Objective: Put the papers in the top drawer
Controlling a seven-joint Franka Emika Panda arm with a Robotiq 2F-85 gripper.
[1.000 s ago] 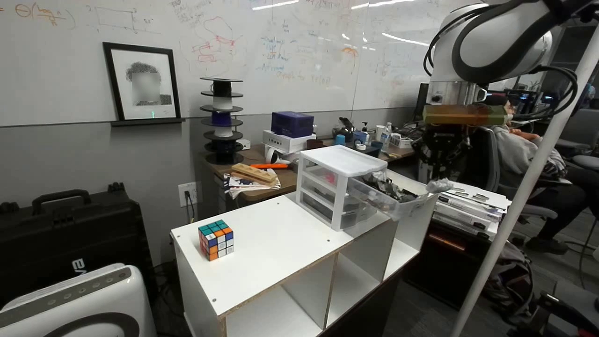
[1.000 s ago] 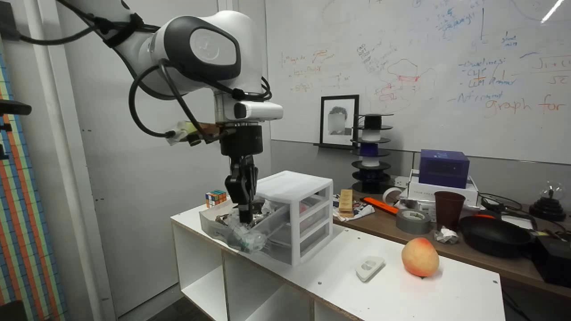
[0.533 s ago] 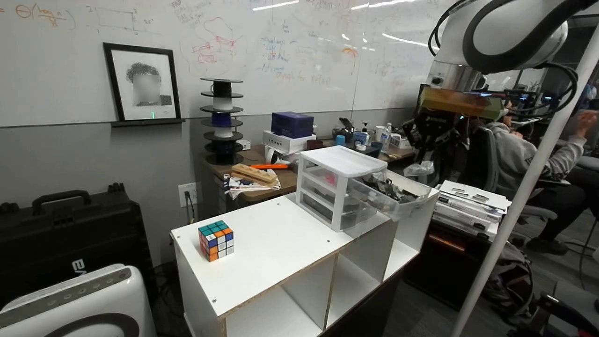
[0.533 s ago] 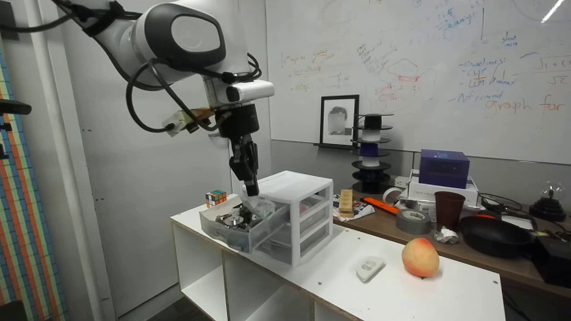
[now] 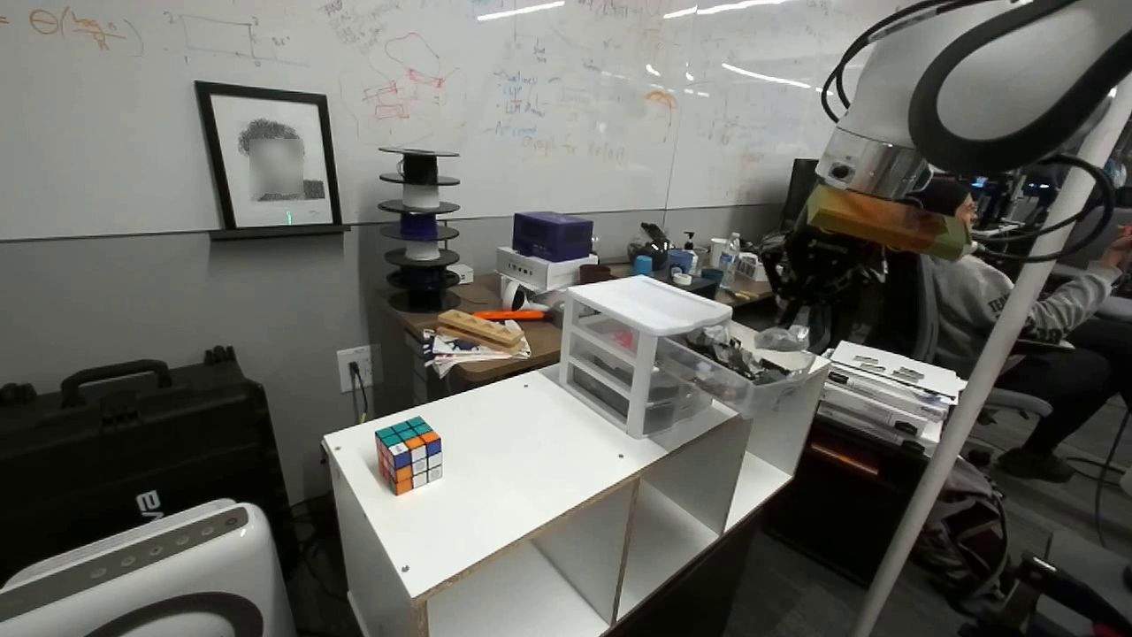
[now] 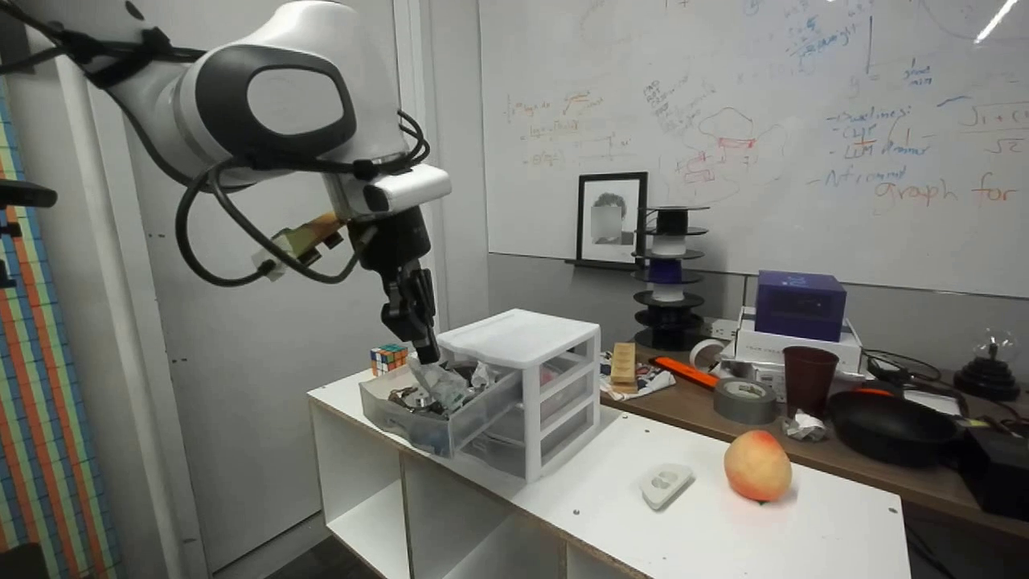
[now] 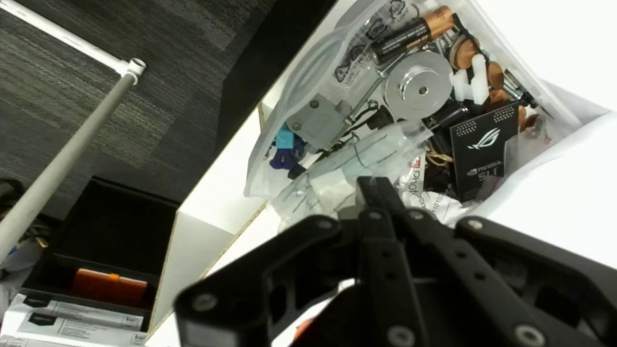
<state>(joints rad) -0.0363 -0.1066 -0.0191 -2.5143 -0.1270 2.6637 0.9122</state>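
A crumpled, see-through whitish scrap, the papers, hangs from my gripper in an exterior view, low over the pulled-out top drawer. In the wrist view the gripper has its fingertips pressed together on the papers, which spread to the left across the drawer. That drawer is translucent and full of batteries, metal parts and wrappers. From the opposite exterior side, the papers show just above the drawer's outer end. Whether they touch its contents I cannot tell.
The white drawer unit stands on a white shelf. A Rubik's cube, a peach and a small pale object share the shelf top. Another crumpled whitish scrap lies by a brown cup on the desk.
A second ago the papers hung at the drawer's front edge. My gripper rose toward the unit, then tilted and drew back slightly, bringing the papers over the drawer. The drawer stayed put.
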